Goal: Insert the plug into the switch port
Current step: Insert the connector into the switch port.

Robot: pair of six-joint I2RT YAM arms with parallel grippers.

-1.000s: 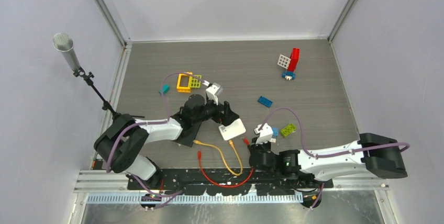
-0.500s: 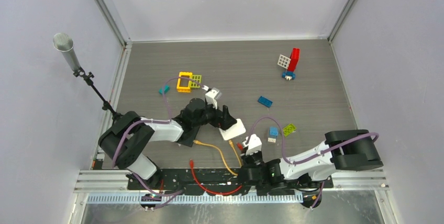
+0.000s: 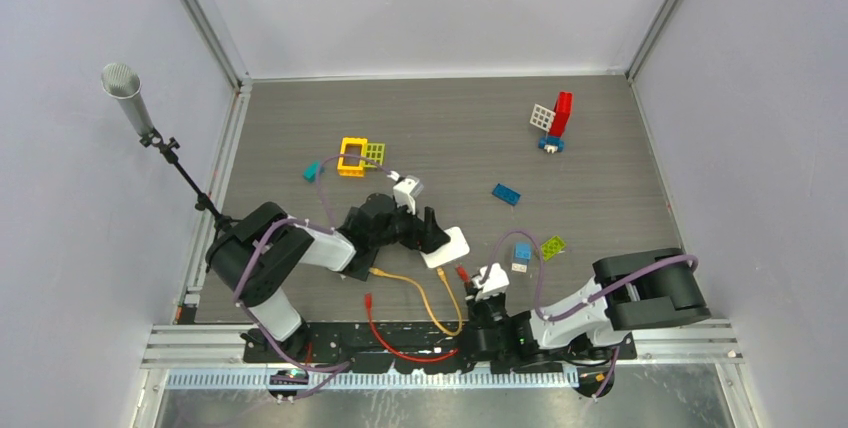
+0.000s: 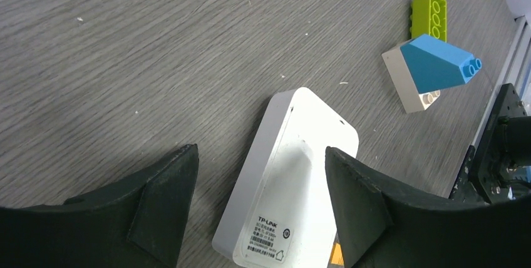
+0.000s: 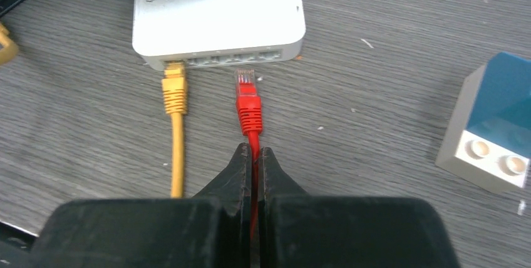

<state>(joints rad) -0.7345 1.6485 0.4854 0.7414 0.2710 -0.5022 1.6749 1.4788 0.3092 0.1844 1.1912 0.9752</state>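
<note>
The white switch (image 5: 219,11) lies flat on the table, with its row of ports facing my right wrist camera. A yellow plug (image 5: 174,86) sits in a port at the left end. The red plug (image 5: 248,102) points at a port further right, its tip just short of the row. My right gripper (image 5: 252,152) is shut on the red cable right behind that plug. My left gripper (image 4: 260,155) is open and has only its right finger over the switch's top. Its left finger (image 4: 163,205) stands clear of the case. In the top view, switch (image 3: 450,244) and red plug (image 3: 462,272) are near the table's front middle.
A blue-and-white brick (image 5: 494,130) and a green brick (image 3: 551,246) lie just right of the plug. The yellow cable (image 3: 425,293) and red cable (image 3: 400,348) loop toward the front rail. More bricks (image 3: 352,156) lie further back. A microphone stand (image 3: 150,128) is at the left edge.
My right arm folded in toward its base and shifted the red plug slightly left, just short of the switch's ports. My left gripper shifted down over the switch and its jaws narrowed slightly.
</note>
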